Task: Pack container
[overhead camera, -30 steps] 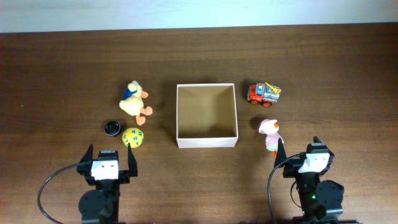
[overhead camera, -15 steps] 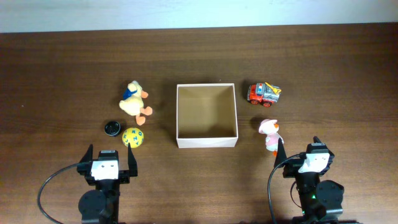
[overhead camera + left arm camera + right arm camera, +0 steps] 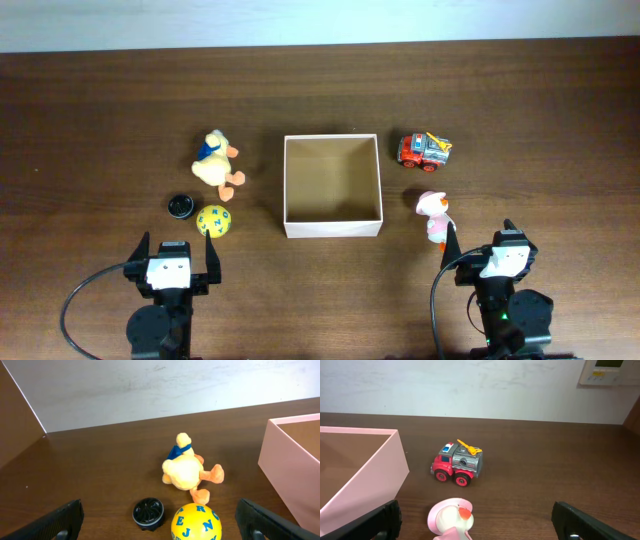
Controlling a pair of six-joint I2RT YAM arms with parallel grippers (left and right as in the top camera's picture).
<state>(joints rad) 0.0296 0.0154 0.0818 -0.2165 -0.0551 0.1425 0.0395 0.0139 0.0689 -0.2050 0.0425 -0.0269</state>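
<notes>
The container (image 3: 333, 228), a square open cardboard box with white walls and a tan inside, stands empty mid-table; its wall shows in the left wrist view (image 3: 290, 460) and the right wrist view (image 3: 365, 480). Left of it lie a yellow plush duck (image 3: 216, 160) (image 3: 185, 467), a yellow lettered ball (image 3: 213, 220) (image 3: 196, 522) and a small black round cap (image 3: 180, 205) (image 3: 148, 513). Right of it are a red and grey toy truck (image 3: 424, 151) (image 3: 457, 462) and a pink and white figure (image 3: 434, 215) (image 3: 451, 520). My left gripper (image 3: 171, 255) (image 3: 160, 530) and right gripper (image 3: 482, 242) (image 3: 477, 530) are open and empty near the front edge.
The dark wooden table (image 3: 500, 90) ends at a white wall at the back. A wall control panel (image 3: 612, 372) shows in the right wrist view.
</notes>
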